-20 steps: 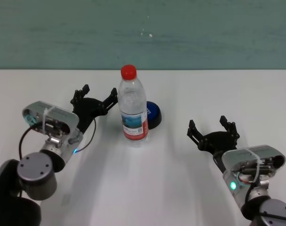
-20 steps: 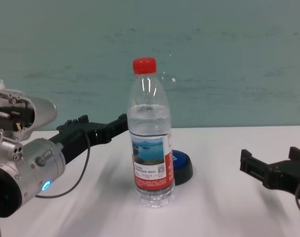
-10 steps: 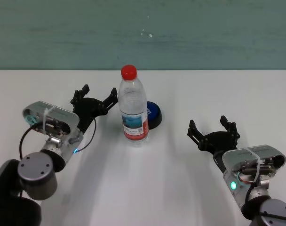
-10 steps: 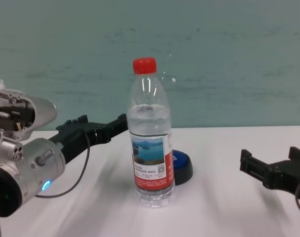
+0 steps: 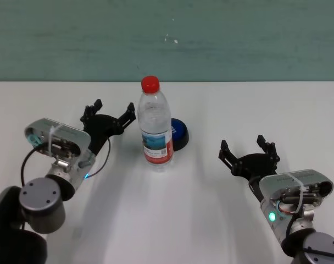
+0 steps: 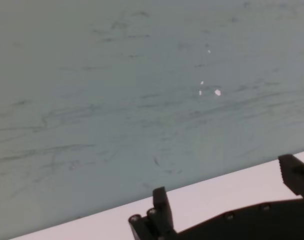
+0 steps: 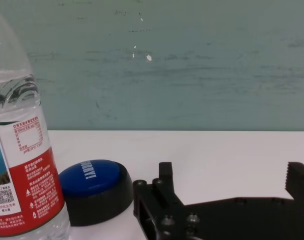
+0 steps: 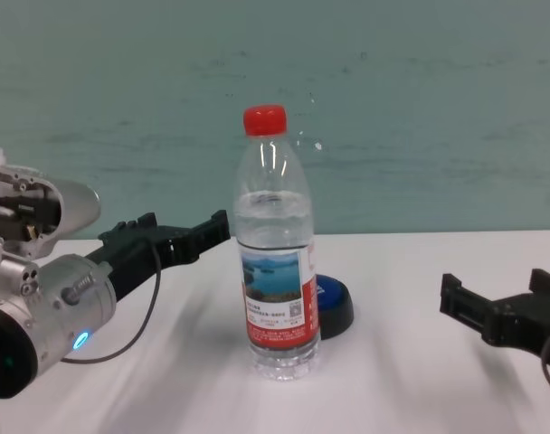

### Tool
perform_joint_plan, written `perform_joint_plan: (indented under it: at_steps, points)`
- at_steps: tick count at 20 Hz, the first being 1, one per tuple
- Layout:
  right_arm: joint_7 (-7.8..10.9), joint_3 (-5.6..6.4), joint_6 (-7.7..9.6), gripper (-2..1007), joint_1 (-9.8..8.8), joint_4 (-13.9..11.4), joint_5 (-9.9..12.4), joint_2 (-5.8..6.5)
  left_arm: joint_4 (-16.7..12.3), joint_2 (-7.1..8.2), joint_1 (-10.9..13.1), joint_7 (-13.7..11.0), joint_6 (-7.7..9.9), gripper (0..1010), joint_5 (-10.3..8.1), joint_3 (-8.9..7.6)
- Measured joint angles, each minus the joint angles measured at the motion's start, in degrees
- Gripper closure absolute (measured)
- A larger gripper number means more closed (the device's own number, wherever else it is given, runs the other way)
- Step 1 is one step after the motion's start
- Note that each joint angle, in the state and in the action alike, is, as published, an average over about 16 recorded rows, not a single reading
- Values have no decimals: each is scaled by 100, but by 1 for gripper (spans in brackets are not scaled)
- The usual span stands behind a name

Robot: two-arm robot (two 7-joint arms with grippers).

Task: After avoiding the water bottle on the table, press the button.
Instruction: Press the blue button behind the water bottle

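Note:
The water bottle (image 5: 156, 132) stands upright mid-table, red cap on top; it also shows in the chest view (image 8: 277, 271) and the right wrist view (image 7: 22, 165). The blue button (image 5: 179, 133) sits just behind and to the right of it, partly hidden by the bottle in the chest view (image 8: 334, 306) and plain in the right wrist view (image 7: 94, 182). My left gripper (image 5: 113, 113) is open and empty, hovering just left of the bottle, its near finger close to it (image 8: 177, 231). My right gripper (image 5: 243, 144) is open and empty, well to the right of the button (image 7: 232, 172).
The white table (image 5: 172, 220) runs to a teal wall (image 5: 211, 38) behind. The left wrist view shows only the open left gripper (image 6: 226, 180), a strip of table (image 6: 212, 192) and the wall.
My left gripper has shifted slightly to the left, a little farther from the bottle. The right arm, the bottle and the button have not moved.

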Motion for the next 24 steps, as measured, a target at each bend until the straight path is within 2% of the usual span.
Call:
perform_joint_plan:
  at_steps: [24]
  points:
    - [0, 0, 0, 1, 0, 0, 0, 0, -188, 101, 144, 69, 61, 0, -57, -236]
